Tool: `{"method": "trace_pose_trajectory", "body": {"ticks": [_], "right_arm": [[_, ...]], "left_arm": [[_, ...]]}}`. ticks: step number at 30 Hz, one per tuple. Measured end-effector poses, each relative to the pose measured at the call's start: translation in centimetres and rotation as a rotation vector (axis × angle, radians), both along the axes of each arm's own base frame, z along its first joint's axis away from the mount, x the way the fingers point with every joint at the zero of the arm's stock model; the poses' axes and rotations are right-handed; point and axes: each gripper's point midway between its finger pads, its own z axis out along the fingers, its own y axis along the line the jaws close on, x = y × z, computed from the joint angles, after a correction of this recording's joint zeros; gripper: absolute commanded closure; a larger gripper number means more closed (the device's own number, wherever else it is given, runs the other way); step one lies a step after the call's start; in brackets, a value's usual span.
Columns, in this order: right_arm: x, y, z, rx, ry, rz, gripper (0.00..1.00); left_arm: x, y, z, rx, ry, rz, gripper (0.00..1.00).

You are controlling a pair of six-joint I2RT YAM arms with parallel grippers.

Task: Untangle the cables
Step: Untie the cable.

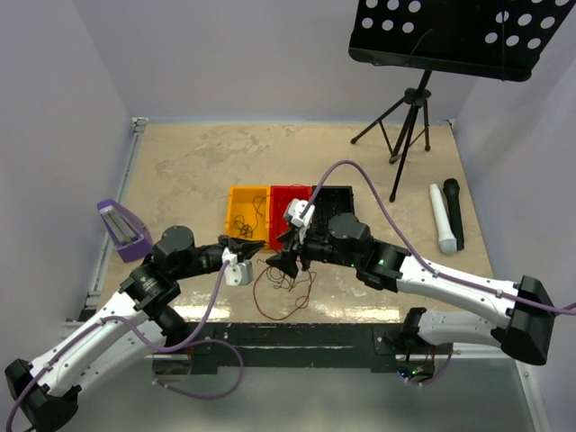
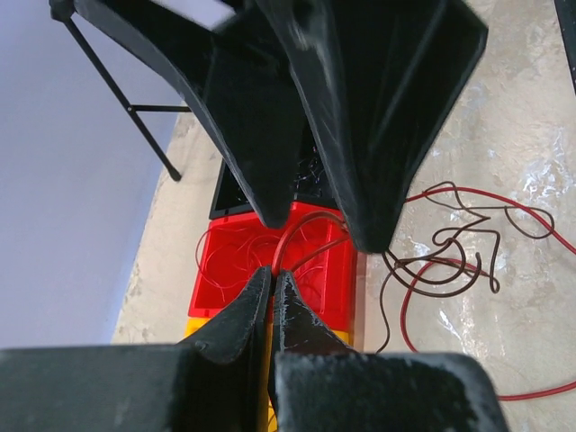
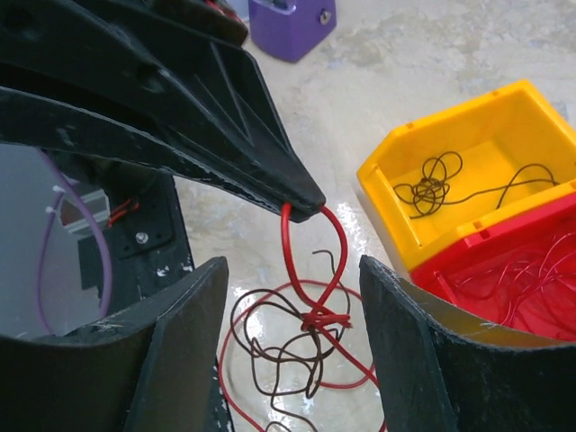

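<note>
- While the left gripper pinches one red strand, the right gripper gapes just beside it, holding nothing.
- Cables: red-and-brown snarl on the table below both, near the bins.
- Top view: grippers hide the pinch; two microphones show only there.
- Right wrist shows the dark wire in the yellow bin plainly.

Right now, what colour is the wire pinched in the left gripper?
Red wire, best seen in the right wrist view.
</note>
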Motion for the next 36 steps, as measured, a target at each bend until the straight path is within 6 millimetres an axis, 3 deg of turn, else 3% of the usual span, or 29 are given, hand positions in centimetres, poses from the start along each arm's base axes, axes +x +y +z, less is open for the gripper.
{"method": "trace_pose_trajectory", "body": {"ticks": [4,8,9,10,11,12,15,18,24,28,30,33,36], "right_arm": [[0.8,0.6,-1.7,-0.043,0.002,-0.034,0.49],[1.8,1.1,-1.9,-0.040,-0.021,-0.071,0.86],[1.9,1.2,-1.7,-0.033,-0.025,-0.077,0.94],[2.0,1.4,-1.5,-0.026,-0.029,-0.081,1.00],[2.0,1.4,-1.3,-0.020,-0.032,-0.087,1.00],[2.1,1.4,-1.1,-0.013,-0.033,-0.094,1.00],[2.3,1.3,-0.2,0.014,-0.043,-0.111,1.00],[2.3,0.7,1.5,0.056,-0.058,-0.133,1.00],[2.1,0.0,5.6,0.156,-0.088,-0.155,1.00],[2.2,0.0,6.4,0.179,-0.090,-0.171,1.00],[2.0,0.1,6.5,0.181,-0.088,-0.167,1.00],[1.7,0.3,7.0,0.190,-0.088,-0.162,1.00],[1.4,0.6,7.8,0.204,-0.093,-0.157,1.00]], "left_arm": [[-0.5,-0.2,0.6,-0.010,-0.002,-0.029,1.00],[-1.0,-0.4,1.6,-0.022,-0.008,-0.059,1.00],[-1.0,-0.4,1.8,-0.024,-0.010,-0.058,0.93],[-1.0,-0.4,1.9,-0.025,-0.012,-0.058,0.79],[-0.9,-0.4,2.0,-0.026,-0.013,-0.058,0.62],[-0.9,-0.3,2.1,-0.031,-0.015,-0.054,0.54],[-0.9,-0.3,2.5,-0.055,0.005,-0.042,0.43],[-0.9,-0.4,3.1,-0.100,0.047,-0.026,0.39],[-2.1,-1.2,2.5,-0.166,0.202,-0.055,0.41],[-3.4,-1.8,2.1,-0.181,0.283,-0.121,0.45],[-3.9,-2.0,1.7,-0.185,0.320,-0.142,0.55],[-4.3,-2.3,1.4,-0.192,0.359,-0.166,0.82],[-4.3,-2.5,1.0,-0.196,0.377,-0.170,0.90]]}}
